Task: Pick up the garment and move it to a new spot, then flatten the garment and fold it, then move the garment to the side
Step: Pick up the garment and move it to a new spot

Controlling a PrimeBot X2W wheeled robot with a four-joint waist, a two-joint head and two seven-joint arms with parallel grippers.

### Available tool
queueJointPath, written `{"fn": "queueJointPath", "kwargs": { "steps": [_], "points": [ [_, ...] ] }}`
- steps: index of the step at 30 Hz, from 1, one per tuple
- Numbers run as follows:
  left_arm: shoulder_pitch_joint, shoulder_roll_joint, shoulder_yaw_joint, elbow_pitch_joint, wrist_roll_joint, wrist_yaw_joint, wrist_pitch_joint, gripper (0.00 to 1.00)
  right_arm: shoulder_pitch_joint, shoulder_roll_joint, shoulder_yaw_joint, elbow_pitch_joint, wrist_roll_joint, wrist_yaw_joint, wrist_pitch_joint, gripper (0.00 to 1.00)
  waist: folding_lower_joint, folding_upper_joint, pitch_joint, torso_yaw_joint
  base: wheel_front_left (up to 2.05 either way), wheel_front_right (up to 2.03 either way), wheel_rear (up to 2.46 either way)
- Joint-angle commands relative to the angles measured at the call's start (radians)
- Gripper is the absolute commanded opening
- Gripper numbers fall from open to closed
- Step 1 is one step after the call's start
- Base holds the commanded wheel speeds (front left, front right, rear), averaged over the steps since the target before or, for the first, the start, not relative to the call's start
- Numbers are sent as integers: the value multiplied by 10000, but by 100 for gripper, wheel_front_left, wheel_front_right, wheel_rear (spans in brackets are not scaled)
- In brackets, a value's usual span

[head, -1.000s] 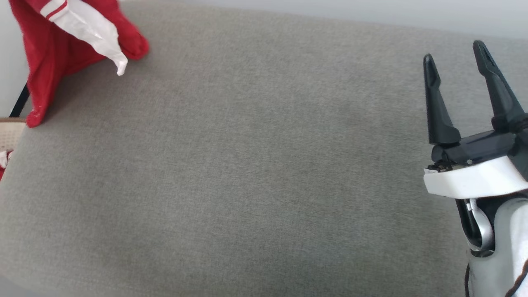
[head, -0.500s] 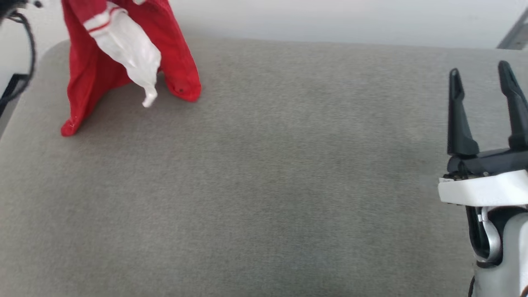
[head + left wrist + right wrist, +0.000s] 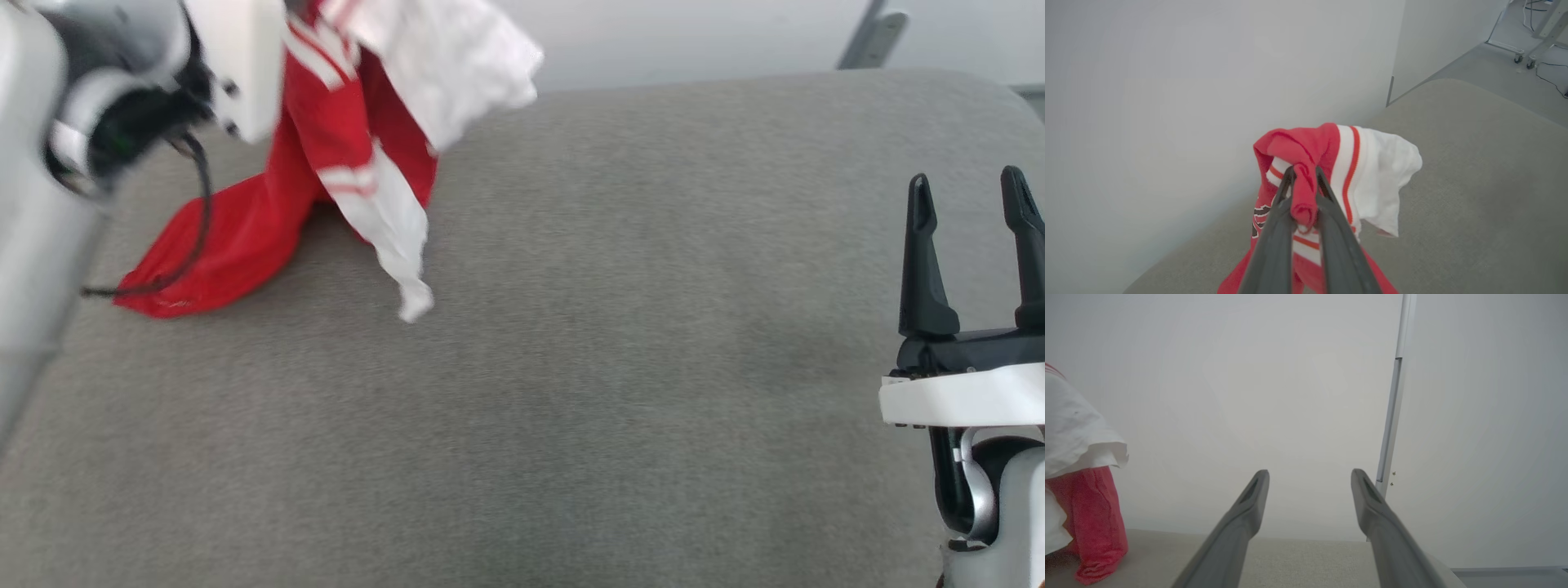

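Left wrist view has the left end effector clenched on a bunched red fold of the garment. The cloth hangs from that pinch with its long axis near vertical, and its lower red hem rests on the grey counter toward the robot's left. Head view puts the right end effector spread wide and empty at the counter's right edge, well apart from the cloth, so the left arm is much the nearer and the bare middle of the counter lies between them.
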Motion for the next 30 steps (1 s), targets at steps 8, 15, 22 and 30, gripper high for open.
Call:
{"fn": "queueJointPath", "kwargs": {
  "steps": [8,15,22,30],
  "points": [
    [1531,-257,-796,-902,-487,561,1139,0,-37,58,70,532,342,1,-370,100,0,0,393,-1115,0,0,0],
    [2740,-373,-1485,-579,-551,779,1413,0,-228,52,410,994,638,1,-657,100,0,0,752,-1641,0,0,0],
    [3464,-542,-1964,654,-392,565,1091,0,-495,51,874,1360,759,1,-873,100,0,0,1130,-1980,0,0,0],
    [3647,-792,-2318,2334,-184,290,674,0,-763,49,1168,1656,871,1,-1049,100,0,0,1382,-2107,0,0,0]
  ]
}}
